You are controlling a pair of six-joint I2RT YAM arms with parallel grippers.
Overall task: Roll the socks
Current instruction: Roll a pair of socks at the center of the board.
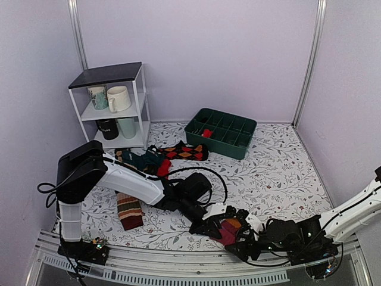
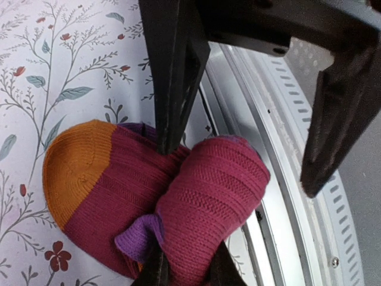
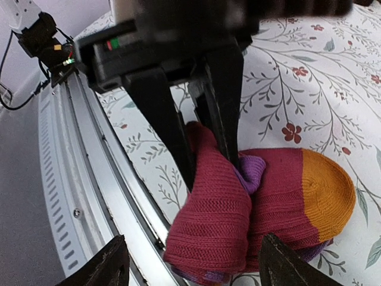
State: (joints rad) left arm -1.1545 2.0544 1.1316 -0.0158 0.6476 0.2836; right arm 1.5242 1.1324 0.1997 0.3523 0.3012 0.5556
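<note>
From above, the maroon socks (image 1: 229,229) lie at 6 o'clock on the surface (image 1: 280,173), between left claw (image 1: 215,229) and right claw (image 1: 243,235); left wrist view, the left claw clamps the roll (image 2: 208,196), orange toe (image 2: 74,167) toward 9 o'clock; right wrist view, the right claw, spread wide, straddles the roll, which runs from 12 to 6 o'clock.

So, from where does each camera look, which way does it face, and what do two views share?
Top external: above and behind the arms, looking down over the floral table toward the back wall; left arm and right arm show.
Left wrist: on the left arm, looking down at the maroon socks beside the metal rail; its left gripper pinches them.
Right wrist: on the right arm, facing those socks from the opposite side; its right gripper stands open.
Shared: both wrist views show the orange toe.
</note>
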